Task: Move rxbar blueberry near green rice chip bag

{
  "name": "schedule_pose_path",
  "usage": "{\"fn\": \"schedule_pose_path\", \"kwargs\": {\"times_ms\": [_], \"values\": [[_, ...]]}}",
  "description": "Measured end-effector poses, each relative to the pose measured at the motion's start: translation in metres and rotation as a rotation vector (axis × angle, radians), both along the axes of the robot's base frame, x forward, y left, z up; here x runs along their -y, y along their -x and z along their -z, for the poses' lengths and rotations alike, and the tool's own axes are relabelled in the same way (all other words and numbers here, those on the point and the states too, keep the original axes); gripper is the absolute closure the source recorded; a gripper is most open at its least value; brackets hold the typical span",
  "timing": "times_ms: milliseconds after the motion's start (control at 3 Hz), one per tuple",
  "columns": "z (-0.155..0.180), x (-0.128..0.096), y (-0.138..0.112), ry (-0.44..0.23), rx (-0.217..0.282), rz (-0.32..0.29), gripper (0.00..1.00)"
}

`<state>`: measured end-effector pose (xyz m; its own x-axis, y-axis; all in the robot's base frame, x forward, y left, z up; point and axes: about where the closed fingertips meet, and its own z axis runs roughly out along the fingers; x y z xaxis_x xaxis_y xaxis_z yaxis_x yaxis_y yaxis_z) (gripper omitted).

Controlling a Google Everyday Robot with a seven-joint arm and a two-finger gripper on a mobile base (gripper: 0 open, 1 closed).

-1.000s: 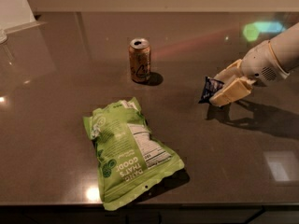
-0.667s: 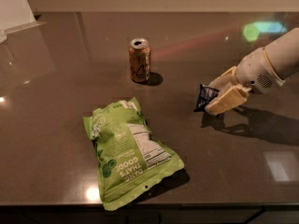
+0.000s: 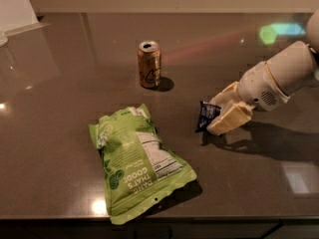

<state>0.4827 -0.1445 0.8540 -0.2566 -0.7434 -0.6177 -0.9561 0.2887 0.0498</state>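
- Your tool (image 3: pixel 219 115), right of frame centre, is clamped on the rxbar blueberry (image 3: pixel 206 116); the bar pokes out toward frame left.
- The green rice chip bag (image 3: pixel 139 163) lies lower left of your tool, well apart, so that looks like your heading.
- Count on the worktop (image 3: pixel 60 108): one bar, one bag, one gold-brown drink can (image 3: pixel 149 63).

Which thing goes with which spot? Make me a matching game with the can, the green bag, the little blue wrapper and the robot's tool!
Things:
1. gold-brown metal drink can
2. big puffy lime-green chip bag
3. small flat navy-blue snack wrapper
4. cream two-finger tool

Places:
A. pinched in the tool, right of the bag
B. lying flat, nearest the camera
C. on the right side, shut on the wrapper
D. standing upright, farthest back

Pairs: 1-D, 2-B, 3-A, 4-C.
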Motion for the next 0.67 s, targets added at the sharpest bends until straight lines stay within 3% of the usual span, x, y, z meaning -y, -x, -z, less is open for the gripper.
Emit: {"fn": "schedule_pose_path", "kwargs": {"times_ms": [667], "values": [[0.0006,-0.0229,0.0049,0.007,-0.008,-0.06,0.59]]}}
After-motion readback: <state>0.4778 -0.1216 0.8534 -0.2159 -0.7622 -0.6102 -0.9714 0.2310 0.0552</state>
